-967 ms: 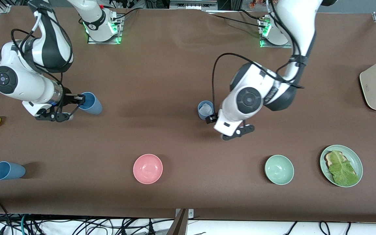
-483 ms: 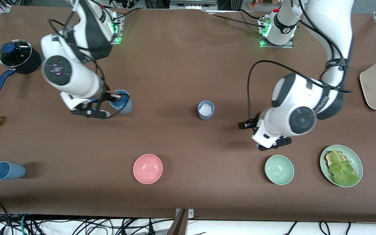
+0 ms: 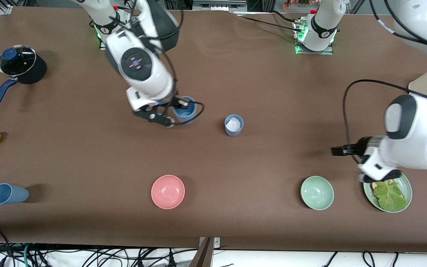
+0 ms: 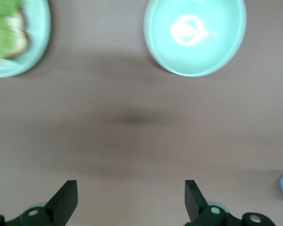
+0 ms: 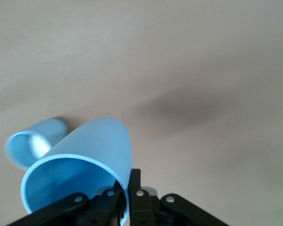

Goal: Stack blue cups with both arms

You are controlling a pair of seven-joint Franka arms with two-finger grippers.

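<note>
Cups and bowls on brown table [image 3: 235,74]
Right gripper [image 3: 181,107] pinches one blue cup [image 3: 186,111] by its rim; standing cup [image 3: 234,125] holds something white; left gripper [image 4: 130,203] hangs wide open over bare table near empty green bowl [image 3: 317,193]

A stretch of bare table [image 3: 206,163] lay between the upright blue cup [image 3: 233,125] and the pink bowl [image 3: 168,191]. The way toward that cup was narrowed by the right claw [image 3: 181,109], clamped on a second cup [image 3: 185,110]. The green bowl [image 3: 317,192] and plate [image 3: 406,187] lay clear of the left claw [image 3: 337,151], its jaws spread.
</note>
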